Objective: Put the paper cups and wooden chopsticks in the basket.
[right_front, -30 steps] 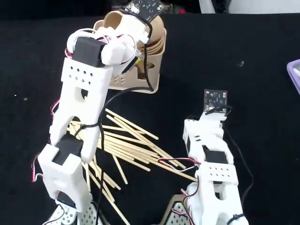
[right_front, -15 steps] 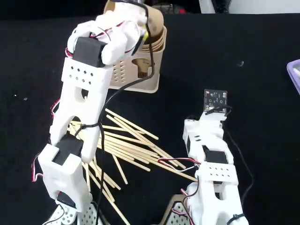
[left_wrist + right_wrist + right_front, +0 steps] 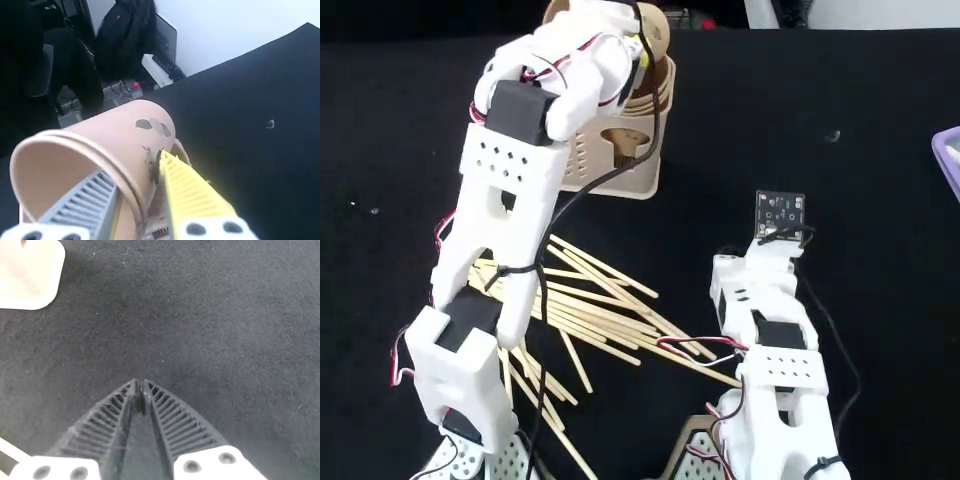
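Black cloth table (image 3: 880, 90), with a white wall behind it. Dark bags, a chair and cables on the floor show past the far edge in the left wrist view. The left gripper (image 3: 132, 167) is clamped on the wall of a paper cup (image 3: 90, 145), grey finger inside and yellow finger outside. The cup is tilted and held above the basket (image 3: 620, 165) at the table's far side. More cups (image 3: 660, 88) are nested in the basket, largely hidden by the left arm. Wooden chopsticks (image 3: 600, 315) lie scattered on the cloth between the two arms, partly under the left arm. The right gripper (image 3: 139, 389) is low over bare cloth, fingers together on nothing. A pale rounded corner (image 3: 25, 275) is cut off at the right wrist frame's edge, can't tell what it is. A purple thing (image 3: 948, 150) is cut off at the table's right edge. Grey marks on the cup's side are not legible.
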`<state>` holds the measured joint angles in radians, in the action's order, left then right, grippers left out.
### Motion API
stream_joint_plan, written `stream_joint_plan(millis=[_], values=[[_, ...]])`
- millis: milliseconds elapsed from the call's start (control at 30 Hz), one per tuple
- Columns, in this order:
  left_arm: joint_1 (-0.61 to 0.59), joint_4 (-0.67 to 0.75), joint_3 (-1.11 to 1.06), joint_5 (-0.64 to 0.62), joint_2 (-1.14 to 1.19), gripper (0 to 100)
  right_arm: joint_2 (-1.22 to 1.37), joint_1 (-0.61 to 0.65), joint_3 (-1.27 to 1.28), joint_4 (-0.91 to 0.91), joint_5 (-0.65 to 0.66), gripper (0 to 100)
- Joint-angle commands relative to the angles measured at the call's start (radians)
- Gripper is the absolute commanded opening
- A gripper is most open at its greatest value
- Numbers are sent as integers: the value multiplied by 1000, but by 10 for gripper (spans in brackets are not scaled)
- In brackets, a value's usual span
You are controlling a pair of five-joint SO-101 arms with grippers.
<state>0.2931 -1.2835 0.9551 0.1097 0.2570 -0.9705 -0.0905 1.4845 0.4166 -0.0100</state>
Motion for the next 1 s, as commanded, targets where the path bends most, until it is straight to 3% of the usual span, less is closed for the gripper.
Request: stream_joint_plan(millis=[0, 133, 267, 400, 600, 967], values=[[4, -106, 64, 31, -17, 105, -21, 18, -2, -20, 9, 12], [4, -259, 108, 147, -8, 104, -21, 18, -2, -20, 9, 12], [2, -292, 113, 196, -8, 104, -21, 18, -2, -20, 9, 12], [5, -279, 130, 244, -8, 105, -21, 18, -2, -20, 9, 12], [10, -170, 110, 242, -6, 109, -21, 18, -2, -20, 9, 12], [12, -94, 120, 206, -6, 109, -21, 18, -2, -20, 9, 12]])
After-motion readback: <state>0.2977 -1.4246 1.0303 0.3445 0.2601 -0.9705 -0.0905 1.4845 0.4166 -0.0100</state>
